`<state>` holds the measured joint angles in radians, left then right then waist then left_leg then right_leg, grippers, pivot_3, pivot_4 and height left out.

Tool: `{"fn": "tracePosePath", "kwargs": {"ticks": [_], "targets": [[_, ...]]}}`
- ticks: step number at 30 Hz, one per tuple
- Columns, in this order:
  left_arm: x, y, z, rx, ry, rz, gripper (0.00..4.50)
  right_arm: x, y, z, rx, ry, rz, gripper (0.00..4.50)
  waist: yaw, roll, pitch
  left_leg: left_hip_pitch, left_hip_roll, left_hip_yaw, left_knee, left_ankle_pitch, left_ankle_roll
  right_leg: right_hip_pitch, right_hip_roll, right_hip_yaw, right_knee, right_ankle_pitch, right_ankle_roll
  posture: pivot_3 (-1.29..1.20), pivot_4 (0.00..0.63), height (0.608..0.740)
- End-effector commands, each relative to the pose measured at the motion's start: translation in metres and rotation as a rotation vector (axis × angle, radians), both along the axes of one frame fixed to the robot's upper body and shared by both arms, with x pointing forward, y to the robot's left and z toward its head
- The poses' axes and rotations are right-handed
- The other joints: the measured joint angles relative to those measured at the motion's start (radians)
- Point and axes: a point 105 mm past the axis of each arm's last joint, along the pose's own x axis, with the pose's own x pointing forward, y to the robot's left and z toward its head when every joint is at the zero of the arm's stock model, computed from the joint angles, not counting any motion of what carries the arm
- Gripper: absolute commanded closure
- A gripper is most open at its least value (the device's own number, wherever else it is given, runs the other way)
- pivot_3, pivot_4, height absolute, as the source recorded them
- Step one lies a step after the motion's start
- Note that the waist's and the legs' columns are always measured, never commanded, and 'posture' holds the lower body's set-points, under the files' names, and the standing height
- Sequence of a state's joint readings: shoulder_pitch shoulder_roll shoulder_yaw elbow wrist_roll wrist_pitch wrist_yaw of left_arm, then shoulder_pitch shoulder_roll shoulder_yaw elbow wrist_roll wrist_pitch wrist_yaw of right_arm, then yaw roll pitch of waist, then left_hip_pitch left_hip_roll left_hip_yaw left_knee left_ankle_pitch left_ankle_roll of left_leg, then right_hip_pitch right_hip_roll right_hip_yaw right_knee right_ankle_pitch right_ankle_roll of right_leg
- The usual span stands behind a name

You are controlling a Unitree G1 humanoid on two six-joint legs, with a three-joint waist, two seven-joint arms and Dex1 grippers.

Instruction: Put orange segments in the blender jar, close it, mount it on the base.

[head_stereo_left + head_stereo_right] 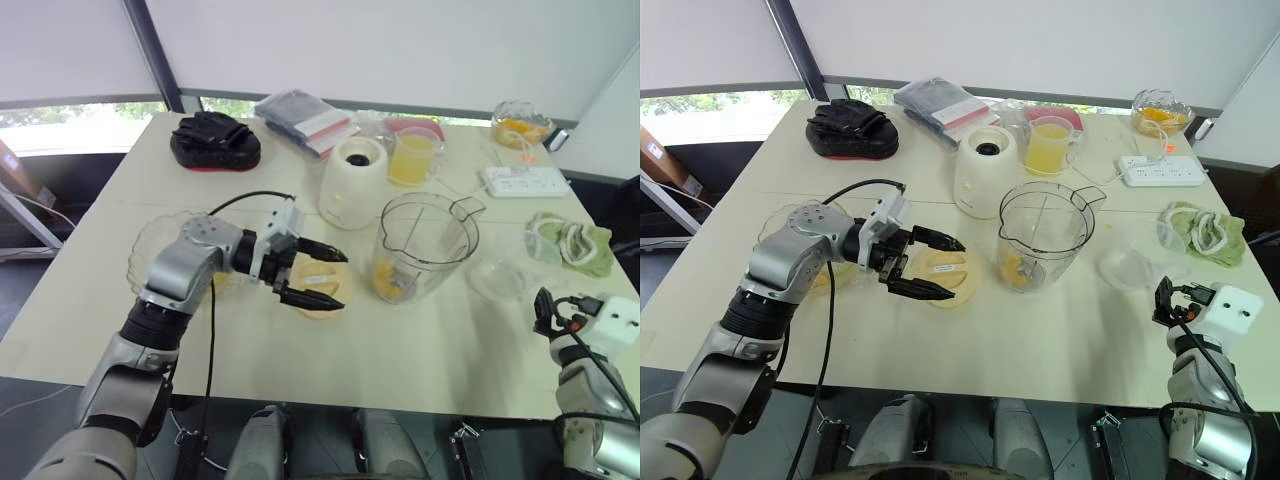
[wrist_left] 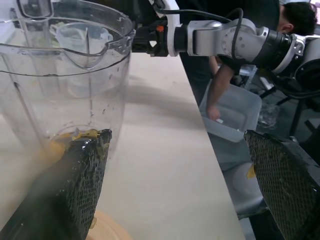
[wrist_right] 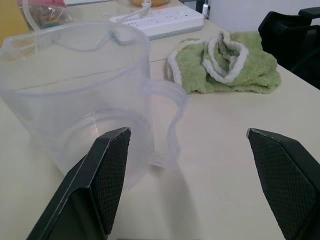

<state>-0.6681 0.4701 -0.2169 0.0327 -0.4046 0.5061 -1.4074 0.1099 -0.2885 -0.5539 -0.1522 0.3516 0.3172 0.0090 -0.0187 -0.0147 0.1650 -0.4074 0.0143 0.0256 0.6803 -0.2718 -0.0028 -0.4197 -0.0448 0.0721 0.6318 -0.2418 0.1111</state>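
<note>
Hovering our left gripper [image 1: 340, 280], spread wide, empty, over pale yellow round disc [image 1: 312, 272]; clear plastic blender jar [image 1: 425, 245], orange bits [image 1: 392, 285] inside, at 3 o'clock. We centre before closing. Right gripper [image 1: 547, 310] gaping, empty.

Blender jar [image 1: 425, 240]: clear plastic w/ spout, upright, top open, no lid, standing just front-right of cream base [image 1: 352, 180], not mounted. Orange segments [image 1: 393, 284]: a few pcs at jar bottom, on side nearer base.
</note>
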Motion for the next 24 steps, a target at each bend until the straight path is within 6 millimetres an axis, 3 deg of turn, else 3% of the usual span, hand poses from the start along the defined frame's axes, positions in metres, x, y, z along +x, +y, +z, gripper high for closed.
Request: {"fn": "tracePosePath", "kwargs": {"ticks": [1, 24], "targets": [[0.002, 0.001, 0.010, -0.024, -0.054, 0.021, 0.09, 0.002, -0.007, 0.010, -0.040, -0.036, -0.035, 0.60, 0.000, 0.000, 0.000, 0.000, 0.000, 0.000, 0.000, 0.000, 0.000, 0.000, 0.000, 0.000, 0.000, 0.000, 0.000, 0.00, 0.150, 0.740], [0.006, 0.003, 0.011, -0.005, -0.108, 0.055, 0.09, 0.027, -0.033, 0.014, -0.026, -0.082, -0.100, 0.60, -0.004, 0.001, 0.000, 0.000, -0.001, 0.000, 0.000, 0.000, 0.000, 0.000, 0.000, 0.000, 0.000, 0.000, 0.000, 0.00, 0.150, 0.740]]}}
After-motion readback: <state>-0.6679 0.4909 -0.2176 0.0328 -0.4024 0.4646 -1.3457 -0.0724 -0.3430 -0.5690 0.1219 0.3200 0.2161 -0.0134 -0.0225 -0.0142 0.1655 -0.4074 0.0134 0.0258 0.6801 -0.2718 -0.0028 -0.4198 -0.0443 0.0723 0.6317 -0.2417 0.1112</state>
